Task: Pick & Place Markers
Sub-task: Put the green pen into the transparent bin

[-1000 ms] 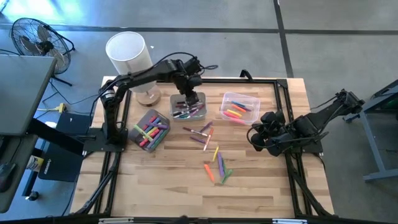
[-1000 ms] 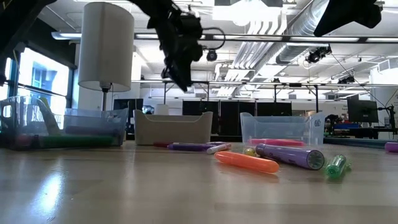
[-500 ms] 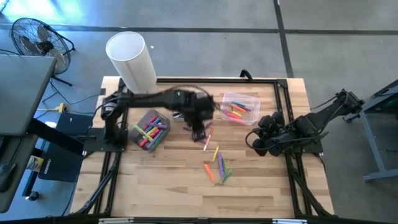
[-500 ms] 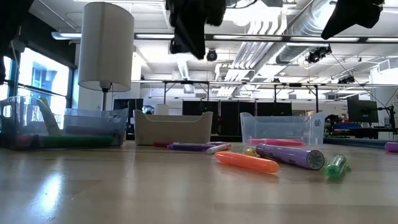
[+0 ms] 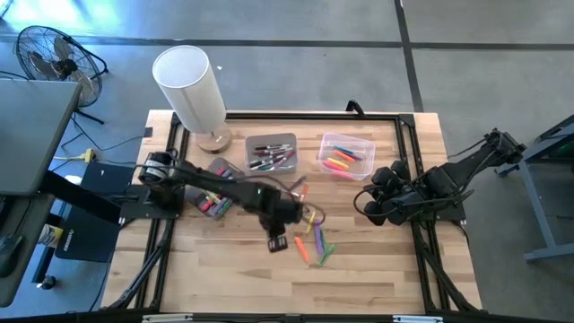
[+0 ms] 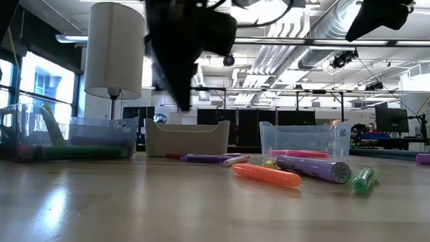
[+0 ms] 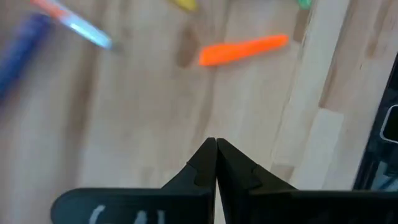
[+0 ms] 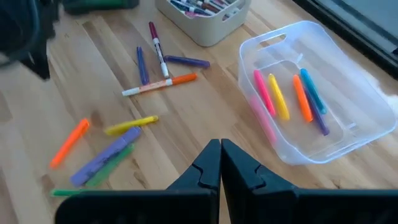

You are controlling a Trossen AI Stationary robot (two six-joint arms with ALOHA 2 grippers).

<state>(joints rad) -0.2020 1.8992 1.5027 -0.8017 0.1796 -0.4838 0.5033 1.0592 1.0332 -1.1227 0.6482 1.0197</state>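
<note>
Several loose markers lie flat on the table's middle: an orange one (image 5: 302, 249), a purple one (image 5: 319, 235), a green one (image 5: 325, 254), a yellow one (image 5: 311, 220) and thin pens (image 5: 296, 192). My left gripper (image 5: 280, 238) hangs shut and empty above the bare wood, just left of the orange marker (image 7: 242, 50). Its fingertips (image 7: 216, 143) meet with nothing between them. My right gripper (image 5: 372, 202) waits shut and empty near the table's right side, above the wood; the right wrist view shows the loose markers (image 8: 106, 155) beyond it.
At the far side stand a grey bin (image 5: 272, 154) full of pens and a clear bin (image 5: 345, 155) with highlighters. A third bin of markers (image 5: 215, 187) lies partly under my left arm. A white lamp (image 5: 190, 85) stands at the far left. The strip along the near edge of the table is bare wood.
My left gripper has swung from above the grey bin toward the table's near edge and somewhat down, to the loose markers. The markers have not moved.
</note>
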